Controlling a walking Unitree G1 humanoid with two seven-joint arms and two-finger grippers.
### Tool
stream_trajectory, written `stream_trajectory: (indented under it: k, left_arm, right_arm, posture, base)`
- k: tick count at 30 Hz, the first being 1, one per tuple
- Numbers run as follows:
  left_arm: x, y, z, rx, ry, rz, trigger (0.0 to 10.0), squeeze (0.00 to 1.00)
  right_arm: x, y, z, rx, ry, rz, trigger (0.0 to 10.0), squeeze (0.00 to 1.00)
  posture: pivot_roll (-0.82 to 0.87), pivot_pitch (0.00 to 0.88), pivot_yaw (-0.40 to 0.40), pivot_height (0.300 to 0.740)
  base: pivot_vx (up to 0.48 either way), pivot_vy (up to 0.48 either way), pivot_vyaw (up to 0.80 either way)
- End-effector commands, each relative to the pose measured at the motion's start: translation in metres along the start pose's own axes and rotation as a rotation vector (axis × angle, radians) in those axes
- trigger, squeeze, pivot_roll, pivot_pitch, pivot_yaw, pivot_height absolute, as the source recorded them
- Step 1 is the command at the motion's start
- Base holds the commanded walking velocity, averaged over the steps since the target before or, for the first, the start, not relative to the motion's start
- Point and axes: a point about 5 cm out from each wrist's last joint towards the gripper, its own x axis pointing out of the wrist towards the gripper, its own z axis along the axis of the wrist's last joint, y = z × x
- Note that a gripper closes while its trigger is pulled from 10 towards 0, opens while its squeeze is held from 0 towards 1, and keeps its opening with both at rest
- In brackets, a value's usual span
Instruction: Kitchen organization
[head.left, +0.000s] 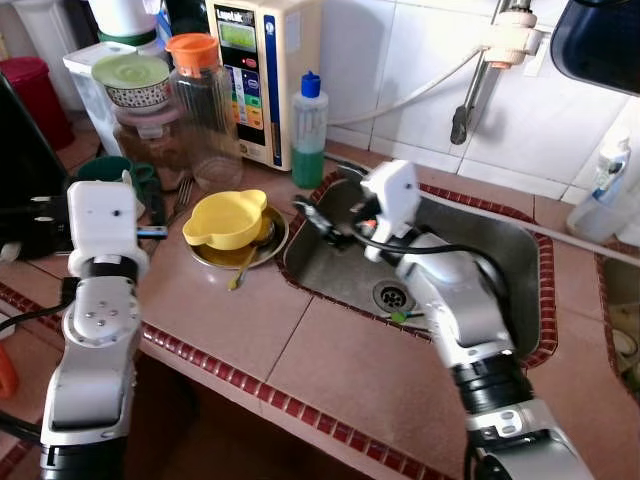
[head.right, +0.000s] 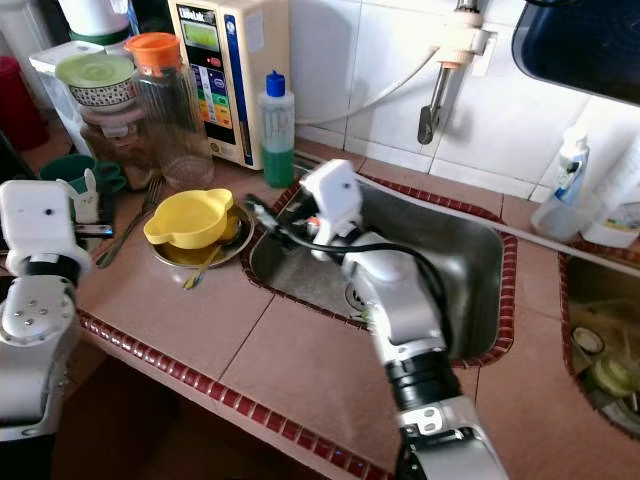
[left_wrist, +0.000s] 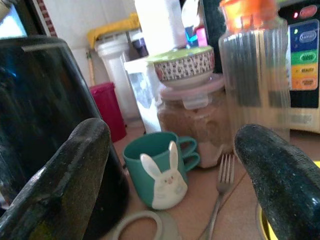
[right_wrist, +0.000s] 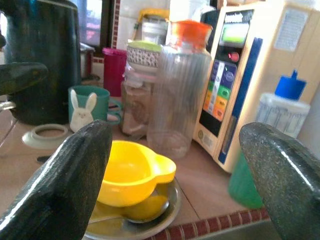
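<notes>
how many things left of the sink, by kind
Bowls: 2, yellow bowl and patterned bowl
Mugs: 1, teal bunny mug
Jars and pitchers: 2, clear pitcher and brown-filled jar
Bottles: 1, green soap bottle
Cutlery: 2, fork and spoon
Plates: 1, metal plate
Total: 9

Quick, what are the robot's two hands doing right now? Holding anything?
Left gripper: open, holding nothing, pointed at the teal bunny mug.
Right gripper: open, holding nothing, at the sink's edge, facing the yellow bowl.
</notes>
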Motion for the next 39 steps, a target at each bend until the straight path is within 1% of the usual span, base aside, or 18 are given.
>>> stream_trajectory:
  k: [1, 8, 12, 14, 15, 20, 22, 23, 24, 25, 26, 27, 29, 31, 32, 34, 35, 39]
  left_arm:
    - [0.000, -0.004, 0.001, -0.001, -0.001, -0.022, 10.0, 0.00]
    - [0.001, -0.008, 0.005, 0.001, -0.024, -0.051, 10.0, 0.00]
    - [0.001, -0.008, 0.005, 0.002, -0.019, -0.056, 10.0, 0.00]
    - [0.003, -0.008, 0.005, 0.001, -0.013, -0.054, 10.0, 0.00]
    - [0.004, -0.009, 0.004, -0.016, -0.007, -0.057, 10.0, 0.00]
    - [0.009, -0.009, 0.005, -0.015, -0.001, -0.061, 10.0, 0.00]
    - [0.013, -0.008, 0.002, -0.041, 0.042, -0.053, 10.0, 0.00]
    - [0.017, -0.008, -0.003, -0.059, 0.082, -0.053, 10.0, 0.00]
    - [0.020, -0.007, -0.004, -0.060, 0.097, -0.054, 10.0, 0.00]
    - [0.025, -0.009, -0.008, -0.095, 0.141, -0.074, 10.0, 0.00]
    - [0.025, -0.009, -0.008, -0.095, 0.141, -0.074, 10.0, 0.00]
    - [0.029, -0.010, -0.013, -0.137, 0.192, -0.071, 10.0, 0.00]
    - [0.034, -0.008, -0.017, -0.171, 0.231, -0.040, 10.0, 0.00]
    - [0.035, -0.007, -0.019, -0.160, 0.244, -0.030, 10.0, 0.00]
    - [0.035, -0.010, -0.026, -0.161, 0.283, -0.031, 10.0, 0.00]
    - [0.035, -0.011, -0.029, -0.161, 0.305, -0.035, 10.0, 0.00]
    - [0.035, -0.013, -0.034, -0.173, 0.335, -0.040, 10.0, 0.00]
    - [0.040, -0.012, -0.040, -0.167, 0.371, -0.045, 10.0, 0.00]
  right_arm:
    - [-0.003, -0.006, 0.002, -0.018, 0.000, -0.017, 10.0, 0.00]
    - [-0.004, -0.010, 0.002, -0.024, 0.002, -0.034, 10.0, 0.00]
    - [-0.004, -0.011, 0.002, -0.027, 0.003, -0.039, 10.0, 0.00]
    - [-0.005, -0.012, 0.002, -0.029, 0.003, -0.042, 10.0, 0.00]
    - [-0.005, -0.013, 0.002, -0.031, 0.003, -0.044, 10.0, 0.00]
    - [-0.005, -0.014, 0.002, -0.035, 0.003, -0.047, 10.0, 0.00]
    - [-0.005, -0.014, 0.002, -0.038, 0.004, -0.047, 10.0, 0.00]
    - [-0.004, -0.014, 0.003, -0.039, 0.003, -0.047, 10.0, 0.00]
    - [-0.004, -0.014, 0.003, -0.040, 0.003, -0.046, 10.0, 0.00]
    - [-0.004, -0.014, 0.003, -0.043, 0.003, -0.044, 10.0, 0.00]
    - [-0.004, -0.014, 0.003, -0.043, 0.003, -0.044, 10.0, 0.00]
    - [-0.004, -0.014, 0.003, -0.045, 0.003, -0.043, 10.0, 0.00]
    - [-0.004, -0.014, 0.003, -0.048, 0.006, -0.045, 10.0, 0.00]
    - [-0.005, -0.014, 0.003, -0.049, 0.008, -0.046, 10.0, 0.00]
    - [-0.005, -0.015, 0.003, -0.049, 0.010, -0.048, 10.0, 0.00]
    - [-0.006, -0.014, 0.003, -0.049, 0.011, -0.048, 10.0, 0.00]
    - [-0.006, -0.014, 0.003, -0.048, 0.011, -0.048, 10.0, 0.00]
    - [-0.006, -0.014, 0.003, -0.050, 0.012, -0.047, 10.0, 0.00]
  posture:
    - [0.15, 0.000, -0.004, 0.740]
    - [0.14, 0.000, 0.001, 0.740]
    - [0.14, 0.000, 0.001, 0.740]
    - [0.14, 0.000, 0.001, 0.740]
    - [0.14, 0.000, 0.001, 0.740]
    - [0.14, 0.000, 0.002, 0.740]
    - [0.14, 0.000, 0.001, 0.740]
    - [0.14, 0.000, 0.002, 0.740]
    - [0.14, 0.000, 0.002, 0.740]
    - [0.14, 0.000, 0.002, 0.740]
    - [0.14, 0.000, 0.002, 0.740]
    - [0.14, 0.000, 0.002, 0.740]
    - [0.13, 0.000, 0.003, 0.740]
    - [0.13, 0.000, 0.003, 0.740]
    - [0.13, 0.000, 0.003, 0.740]
    - [0.13, 0.000, 0.002, 0.740]
    - [0.13, 0.001, 0.001, 0.740]
    - [0.12, 0.003, 0.002, 0.740]
  base:
    - [0.000, 0.412, 0.00]
    - [0.000, 0.051, 0.00]
    - [0.000, 0.000, 0.00]
    - [0.000, 0.000, 0.00]
    - [0.000, 0.000, 0.00]
    - [0.000, 0.000, 0.00]
    - [0.000, 0.000, 0.00]
    - [0.000, 0.000, 0.00]
    - [0.000, 0.000, 0.00]
    - [0.000, 0.000, 0.00]
    - [0.000, 0.000, 0.00]
    - [0.000, 0.000, 0.00]
    - [0.000, 0.000, 0.00]
    - [0.000, 0.000, 0.00]
    - [0.000, 0.000, 0.00]
    - [0.000, 0.000, 0.00]
    - [0.000, 0.000, 0.00]
    - [0.000, 0.000, 0.00]
